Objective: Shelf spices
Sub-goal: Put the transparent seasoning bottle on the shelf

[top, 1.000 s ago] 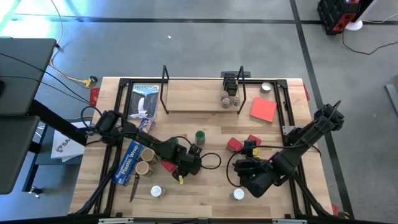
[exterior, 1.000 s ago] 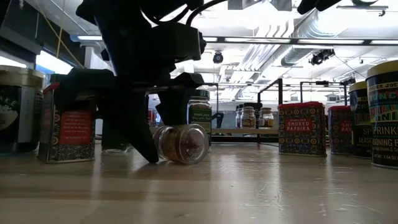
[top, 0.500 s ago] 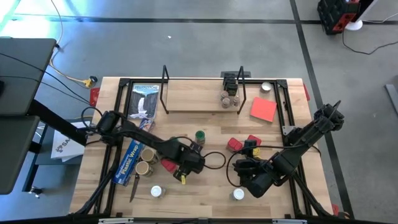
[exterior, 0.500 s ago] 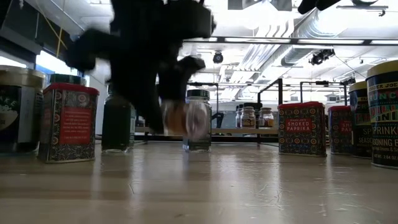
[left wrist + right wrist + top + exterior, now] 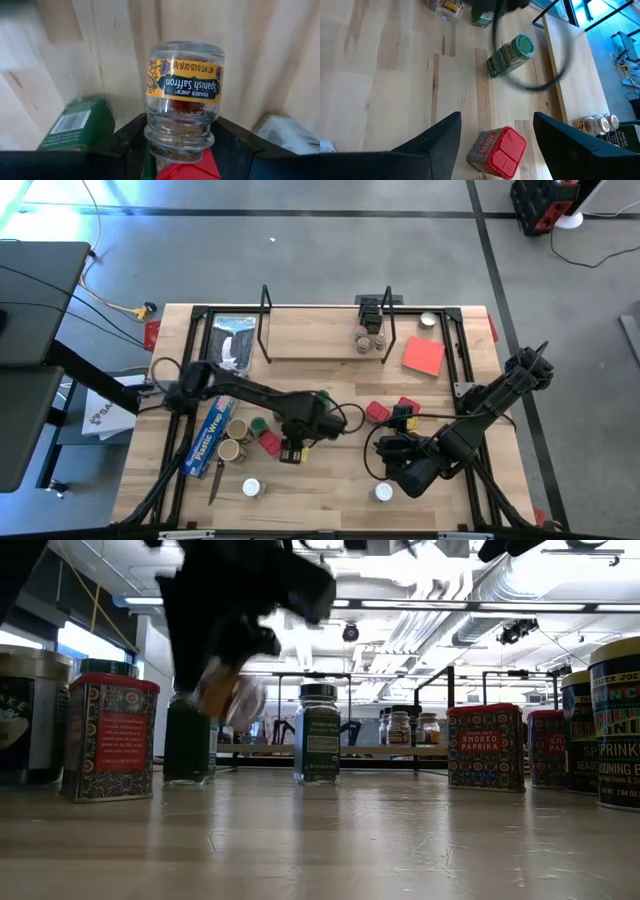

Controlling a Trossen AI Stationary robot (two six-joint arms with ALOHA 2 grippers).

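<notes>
Change: since a second ago we see the left gripper [image 5: 300,423] lifted off the tabletop [image 5: 330,480] with the small saffron jar [image 5: 183,100], which then lay on its side on the wood; the right arm has not moved.
Left gripper: near the table's centre, fingers closed on the saffron jar's cork end, the jar clear of the wood in the low view.
Right gripper [image 5: 495,145]: at about 4 o'clock from centre, jaws standing wide and holding nothing, above a red tin [image 5: 497,151].
Surface: light wooden planks in a black frame; a blue plastic-wrap box [image 5: 208,438] lies at 8 o'clock, a flat red sheet [image 5: 423,356] at 2 o'clock.
Shelf [image 5: 320,335]: at 12 o'clock, with a few small jars [image 5: 368,337] at its right end.
Spices: tins and jars are scattered around centre, with white-lidded jars toward 6 o'clock.
Room: grey floor around the table; the low view shows ceiling lights and ducts beyond.
Only in the left wrist view: we read "Spanish Saffron" on the label, upside down.
Only in the right wrist view: a green-lidded jar [image 5: 510,56] standing upright.
Only in the low view: an upright dark-lidded jar [image 5: 320,734] and a "Smoked Paprika" tin [image 5: 486,746].
</notes>
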